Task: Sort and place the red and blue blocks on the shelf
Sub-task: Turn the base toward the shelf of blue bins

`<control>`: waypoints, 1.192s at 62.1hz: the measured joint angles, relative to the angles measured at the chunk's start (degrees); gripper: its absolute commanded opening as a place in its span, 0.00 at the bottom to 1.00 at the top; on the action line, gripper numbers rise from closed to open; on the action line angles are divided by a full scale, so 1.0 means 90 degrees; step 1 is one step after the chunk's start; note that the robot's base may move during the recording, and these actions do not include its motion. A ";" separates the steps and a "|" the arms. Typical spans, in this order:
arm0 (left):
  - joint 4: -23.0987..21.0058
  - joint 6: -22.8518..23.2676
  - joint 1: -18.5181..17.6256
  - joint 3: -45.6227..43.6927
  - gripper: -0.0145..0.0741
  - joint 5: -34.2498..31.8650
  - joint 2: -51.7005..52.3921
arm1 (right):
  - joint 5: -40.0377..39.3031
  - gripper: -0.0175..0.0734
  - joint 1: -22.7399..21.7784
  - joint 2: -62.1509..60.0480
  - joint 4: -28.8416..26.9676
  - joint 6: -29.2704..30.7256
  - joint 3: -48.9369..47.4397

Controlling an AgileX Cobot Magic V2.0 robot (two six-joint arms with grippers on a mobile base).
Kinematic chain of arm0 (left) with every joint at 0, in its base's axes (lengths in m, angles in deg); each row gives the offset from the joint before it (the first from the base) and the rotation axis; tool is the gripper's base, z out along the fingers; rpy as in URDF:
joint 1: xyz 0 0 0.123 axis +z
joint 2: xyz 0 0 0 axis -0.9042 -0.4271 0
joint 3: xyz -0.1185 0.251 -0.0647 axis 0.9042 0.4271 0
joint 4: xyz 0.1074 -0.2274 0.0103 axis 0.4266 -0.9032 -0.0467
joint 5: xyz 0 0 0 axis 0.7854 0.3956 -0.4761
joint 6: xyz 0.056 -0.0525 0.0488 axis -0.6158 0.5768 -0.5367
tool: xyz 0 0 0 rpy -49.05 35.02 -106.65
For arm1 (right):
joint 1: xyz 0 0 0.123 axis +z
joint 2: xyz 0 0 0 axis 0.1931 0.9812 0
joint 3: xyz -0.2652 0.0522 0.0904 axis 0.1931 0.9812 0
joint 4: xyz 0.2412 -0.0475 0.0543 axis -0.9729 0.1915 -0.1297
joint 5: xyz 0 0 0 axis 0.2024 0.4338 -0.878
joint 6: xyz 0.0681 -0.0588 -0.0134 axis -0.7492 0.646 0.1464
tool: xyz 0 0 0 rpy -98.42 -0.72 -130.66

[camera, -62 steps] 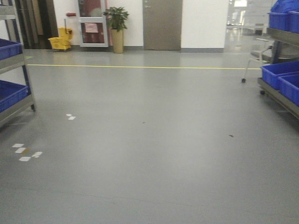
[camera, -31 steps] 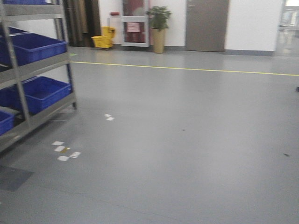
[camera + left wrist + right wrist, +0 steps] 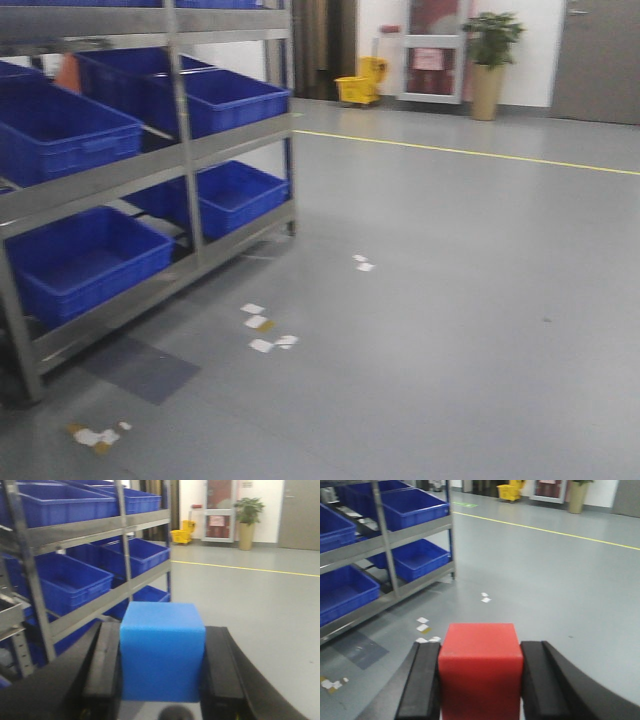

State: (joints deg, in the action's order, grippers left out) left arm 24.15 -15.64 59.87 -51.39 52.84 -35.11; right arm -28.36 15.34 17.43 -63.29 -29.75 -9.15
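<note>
Gripped tight between the left jaws, blue block (image 3: pixel 162 650); between the right jaws, red block (image 3: pixel 481 667). Mid-carry, apparently, with the steel shelf (image 3: pixel 240 137) of blue bins (image 3: pixel 85 255) ahead and left of both. Next: closing in, picking tiers.

Blue bins (image 3: pixel 62 150), yellow mop bucket (image 3: pixel 360 88), potted plant (image 3: pixel 490 62)

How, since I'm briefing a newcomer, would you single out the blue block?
Start at the steel shelf stacked with blue bins. In front of it, the left gripper clamps the blue block. It is a solid, lighter-blue cube, unlike the darker open bins and the red block in the right gripper.
</note>
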 measured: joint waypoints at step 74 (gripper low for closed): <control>0.0000 0.0000 0.0000 0.0000 0.30 0.0000 0.0000 | 0.0000 0.25 0.0000 0.0000 0.0000 0.0000 0.0000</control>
State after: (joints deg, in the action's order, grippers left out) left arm 24.15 -15.64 59.87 -51.39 52.84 -35.11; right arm -28.36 15.34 17.43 -63.29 -29.75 -9.15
